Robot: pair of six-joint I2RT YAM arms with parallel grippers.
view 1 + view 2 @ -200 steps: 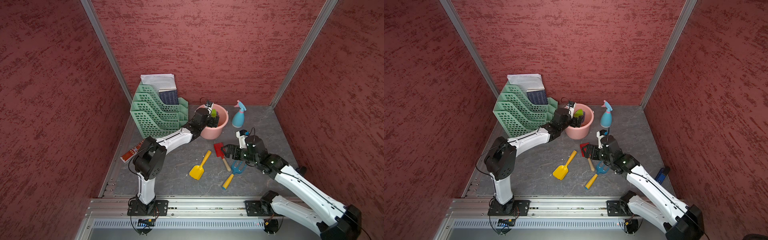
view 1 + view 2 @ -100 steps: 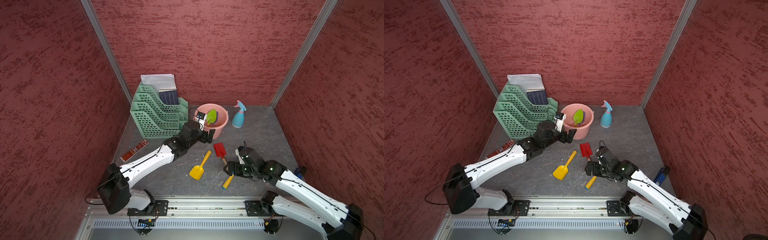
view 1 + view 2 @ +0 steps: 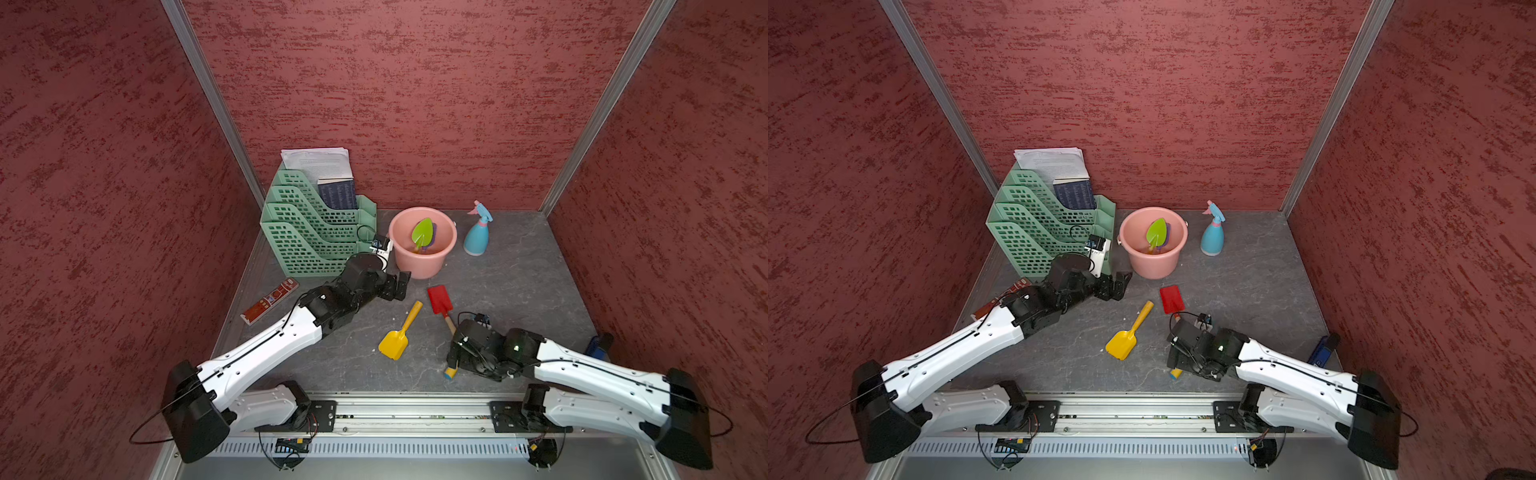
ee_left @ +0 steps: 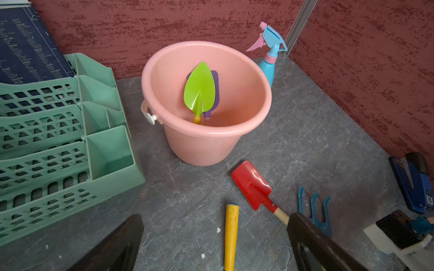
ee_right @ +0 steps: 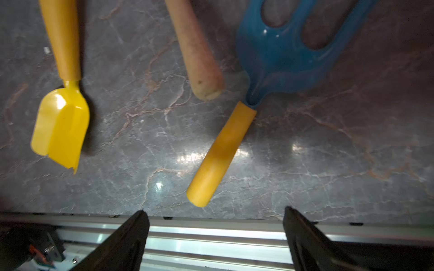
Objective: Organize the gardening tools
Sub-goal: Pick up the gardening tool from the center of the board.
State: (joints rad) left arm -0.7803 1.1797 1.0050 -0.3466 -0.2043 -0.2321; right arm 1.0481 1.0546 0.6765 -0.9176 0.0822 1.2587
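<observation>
While the green leaf trowel (image 4: 199, 89) and purple scoop (image 4: 217, 93) lie in the pink bucket (image 4: 206, 150), the step in hand looks like fetching the blue three-prong fork (image 5: 277, 58). Right claw (image 5: 213, 210) wide, empty, lined up on its yellow handle (image 5: 220, 152) (flat on the worktop (image 5: 328, 152), near the front rail (image 5: 211, 234)); next: advance, lower, close squarely. Left claw (image 3: 397, 286) wide, empty, beside bucket. Fork glossy, handle rounded, may roll.

The left arm (image 3: 266, 353) and right arm (image 3: 602, 374) show white shells, black joints, black fingers (image 4: 317, 246), thin black cables.
</observation>
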